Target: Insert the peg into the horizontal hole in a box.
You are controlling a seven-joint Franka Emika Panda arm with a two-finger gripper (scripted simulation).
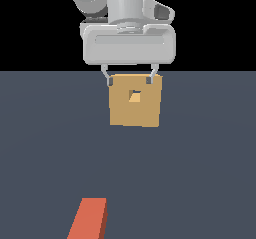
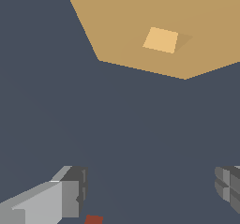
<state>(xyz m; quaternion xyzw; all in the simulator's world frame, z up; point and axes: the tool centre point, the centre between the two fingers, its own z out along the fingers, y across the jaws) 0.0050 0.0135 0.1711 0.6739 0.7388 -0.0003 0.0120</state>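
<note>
The tan box point(image 1: 135, 114) stands on the dark floor, its small square hole point(image 1: 134, 96) facing the exterior camera. The peg point(image 1: 90, 219) lies on the floor near the bottom of the exterior view; only its orange-red end shows, and the rest is cut off. My gripper point(image 1: 129, 81) hangs open and empty, nearer the camera than the box, its fingertips in line with the box's top edge. In the wrist view the box point(image 2: 140, 7) and its hole point(image 2: 161, 40) show beyond the open gripper point(image 2: 150, 195), with a small red bit of the peg point(image 2: 93, 219) near one finger point(image 2: 70, 197).
A plain dark blue-grey floor point(image 1: 200, 173) lies all around the box and peg. No other objects show.
</note>
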